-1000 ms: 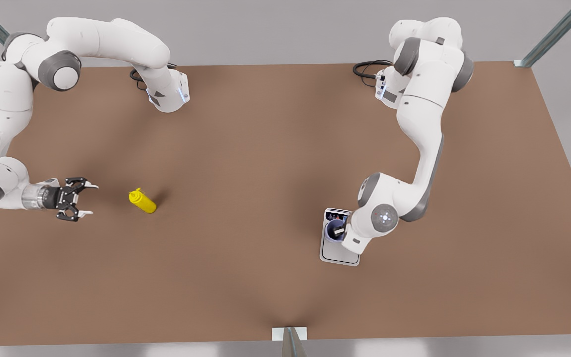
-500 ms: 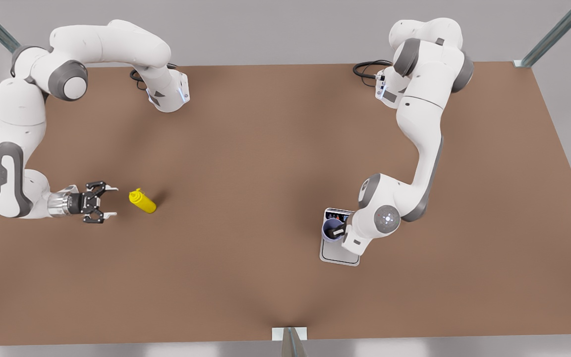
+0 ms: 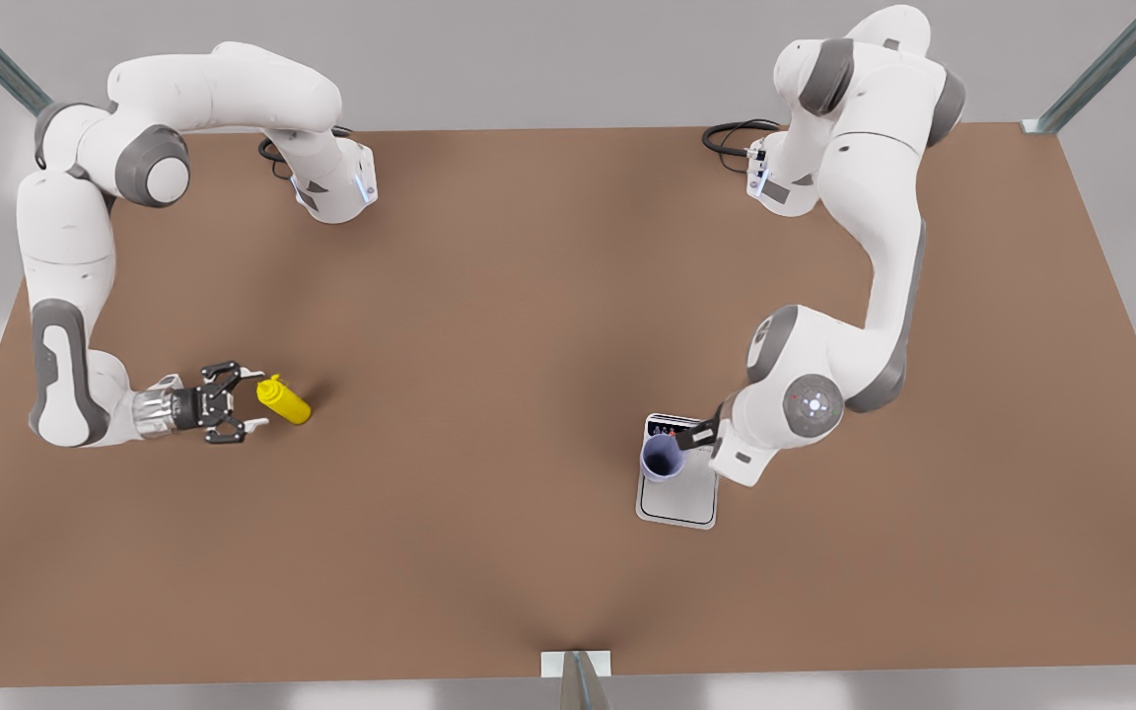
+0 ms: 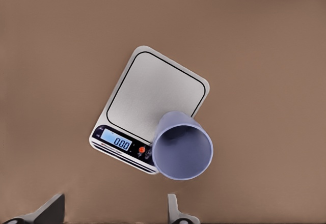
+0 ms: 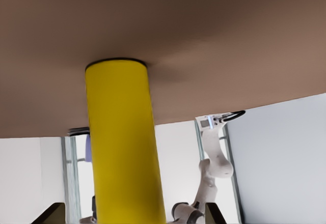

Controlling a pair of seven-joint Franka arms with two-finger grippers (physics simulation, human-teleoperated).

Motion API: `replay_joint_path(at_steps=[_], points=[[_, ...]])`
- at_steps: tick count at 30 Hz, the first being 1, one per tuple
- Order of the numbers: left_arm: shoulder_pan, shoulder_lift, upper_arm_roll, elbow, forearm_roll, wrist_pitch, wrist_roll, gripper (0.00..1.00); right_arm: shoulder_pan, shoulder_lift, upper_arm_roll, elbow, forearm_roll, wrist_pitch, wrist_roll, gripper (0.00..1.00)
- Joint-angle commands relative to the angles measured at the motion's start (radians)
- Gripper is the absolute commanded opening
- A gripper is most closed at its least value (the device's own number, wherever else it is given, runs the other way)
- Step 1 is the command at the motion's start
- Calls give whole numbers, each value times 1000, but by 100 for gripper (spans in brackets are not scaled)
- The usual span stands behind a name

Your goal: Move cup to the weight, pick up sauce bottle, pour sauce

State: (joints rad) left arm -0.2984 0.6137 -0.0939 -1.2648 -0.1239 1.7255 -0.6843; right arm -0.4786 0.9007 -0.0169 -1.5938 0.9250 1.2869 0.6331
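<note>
On the brown bench (image 3: 529, 325), the cup (image 3: 660, 459) stands on the weight (image 3: 676, 498); left pincer (image 3: 704, 434) released at its three o'clock. Right pincer (image 3: 250, 402), fingers spread, flanks the sauce bottle (image 3: 283, 399).

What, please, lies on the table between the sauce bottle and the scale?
Nothing: in the front view, bare brown table stretches from the sauce bottle to the scale.

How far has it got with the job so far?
Done: the cup stands on the scale, at its display end, and the left gripper is open beside it. In hand: the open right gripper is at the yellow sauce bottle, fingers either side, not yet closed. Left: grasping the bottle, lifting it, carrying it over and pouring.
</note>
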Motion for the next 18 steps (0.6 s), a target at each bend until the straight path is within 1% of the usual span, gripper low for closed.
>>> replay_joint_path(at_steps=[1,3,5,9,10,12,14,15,16,17,18], points=[[-1,-3,0,10,1,-18,0,100,0,1,0,0,-2,5,-9,100],[1,-48,2,32,4,-96,0,100,3,4,5,-5,-2,22,-24,100],[1,-77,31,33,6,-167,0,100,2,4,17,-18,-2,25,-38,100],[1,-155,82,33,13,-248,3,100,2,-2,55,-28,-6,25,-38,100],[1,-175,105,33,15,-253,5,100,2,-2,68,-28,-6,26,-38,93],[1,-184,111,33,15,-285,49,100,3,-2,69,-28,-23,34,-38,69],[1,-192,112,33,17,-300,75,100,5,-9,106,-22,-63,48,-38,50],[2,-193,121,33,15,-300,86,100,5,-11,106,-20,-66,49,-38,44],[2,-204,134,33,13,-306,115,100,3,-11,106,-18,-68,51,-39,40],[5,-213,137,32,32,-328,204,100,3,-12,106,-18,-68,51,-50,32],[12,-229,186,32,67,-346,366,100,3,-19,107,-20,-75,51,-75,24]])
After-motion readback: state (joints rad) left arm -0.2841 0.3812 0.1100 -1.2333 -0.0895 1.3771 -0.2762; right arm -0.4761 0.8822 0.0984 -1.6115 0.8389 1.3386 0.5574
